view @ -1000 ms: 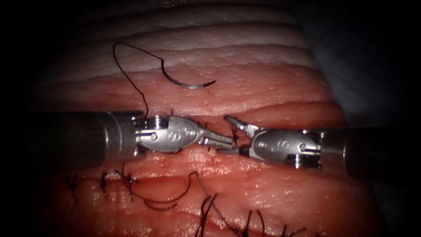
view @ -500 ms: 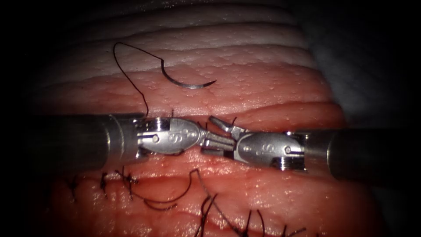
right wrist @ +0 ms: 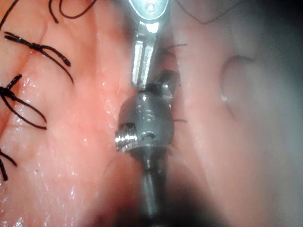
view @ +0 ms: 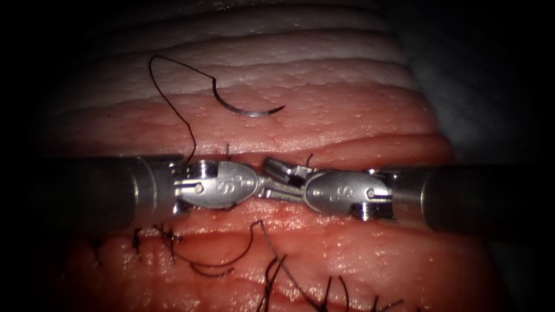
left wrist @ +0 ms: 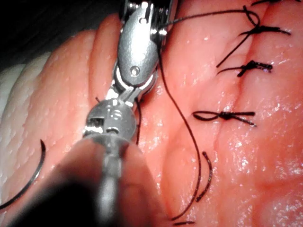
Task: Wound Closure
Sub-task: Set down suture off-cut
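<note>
The curved needle (view: 248, 111) lies free on the tissue (view: 347, 115) beyond the two tools, left of the middle, held by neither tool and not in the tissue; it is also in the left wrist view (left wrist: 28, 184). Its thread (view: 173, 110) loops left, then drops behind the left tool. The left tool (view: 286, 192) lies along the cut (view: 352, 157), jaws shut and pointing right; I cannot tell whether anything is between them. The right tool (view: 267, 179) meets it tip to tip, jaws closed along the far side of the left tool's jaws, angled up. The right wrist view shows this too (right wrist: 154, 82).
Tied stitches (view: 170, 236) with dark cut ends run along a second line nearer the camera, and more stand at the bottom (view: 329, 294). A loose curl of thread (view: 219, 266) lies between them. Red fluid wets the tissue around the tools. Both shafts lie low across the tissue.
The right tool has moved left onto the left tool's tip and its jaws have closed from wide open. The left tool shifted slightly left. The needle has not moved.
</note>
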Available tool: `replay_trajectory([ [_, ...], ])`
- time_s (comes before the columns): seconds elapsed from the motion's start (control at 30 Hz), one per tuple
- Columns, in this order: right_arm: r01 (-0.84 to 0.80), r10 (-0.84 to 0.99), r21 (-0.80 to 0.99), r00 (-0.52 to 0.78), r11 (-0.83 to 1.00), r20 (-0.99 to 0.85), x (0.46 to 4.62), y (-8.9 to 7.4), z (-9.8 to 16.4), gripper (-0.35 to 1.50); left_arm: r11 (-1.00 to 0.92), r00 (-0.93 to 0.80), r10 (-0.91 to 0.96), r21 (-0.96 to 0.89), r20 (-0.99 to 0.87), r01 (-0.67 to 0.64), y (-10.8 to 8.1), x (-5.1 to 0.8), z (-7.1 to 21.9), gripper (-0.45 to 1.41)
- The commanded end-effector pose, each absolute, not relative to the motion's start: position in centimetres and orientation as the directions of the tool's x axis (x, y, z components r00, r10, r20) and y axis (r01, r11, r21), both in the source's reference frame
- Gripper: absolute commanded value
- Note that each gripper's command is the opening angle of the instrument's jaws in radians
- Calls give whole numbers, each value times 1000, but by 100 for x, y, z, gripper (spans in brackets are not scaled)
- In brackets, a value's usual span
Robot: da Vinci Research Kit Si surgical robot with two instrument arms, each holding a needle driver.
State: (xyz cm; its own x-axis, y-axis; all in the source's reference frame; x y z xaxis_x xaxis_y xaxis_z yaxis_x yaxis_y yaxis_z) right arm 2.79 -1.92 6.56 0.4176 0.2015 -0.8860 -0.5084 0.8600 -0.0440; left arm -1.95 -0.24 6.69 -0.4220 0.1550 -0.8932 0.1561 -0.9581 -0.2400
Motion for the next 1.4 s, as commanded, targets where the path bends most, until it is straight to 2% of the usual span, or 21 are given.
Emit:
replay_trajectory([
  [0.03,-500,199,-41,416,865,-887,283,-192,659,118,-959,-416,155,-237,-896,154,-24,-200,673,-45],
  [0.1,-497,197,-39,414,867,-889,280,-194,658,137,-960,-412,155,-236,-898,152,-26,-198,671,-45],
  [0.23,-469,183,-28,397,883,-899,265,-201,653,148,-959,-400,160,-239,-902,155,-33,-190,662,-45],
  [0.63,-454,171,-43,420,890,-891,192,-219,634,148,-949,-429,208,-287,-879,127,-81,-154,665,-45],
  [0.8,-464,176,-52,435,885,-883,172,-223,630,142,-931,-460,277,-355,-844,90,-82,-151,698,-45],
  [0.87,-461,175,-51,435,886,-883,168,-224,629,138,-913,-507,307,-400,-805,83,-88,-150,717,-21],
  [0.93,-460,175,-51,434,886,-884,167,-226,627,135,-894,-529,339,-442,-778,77,-94,-148,732,10],
  [0.97,-461,175,-51,435,886,-883,168,-226,627,135,-886,-533,356,-458,-768,68,-95,-146,736,19],
  [1.1,-461,175,-51,435,886,-883,168,-226,626,135,-879,-540,364,-472,-759,70,-96,-142,730,29],
  [1.4,-458,172,-51,431,888,-886,162,-227,626,130,-887,-554,364,-461,-748,40,-73,-132,676,36],
])
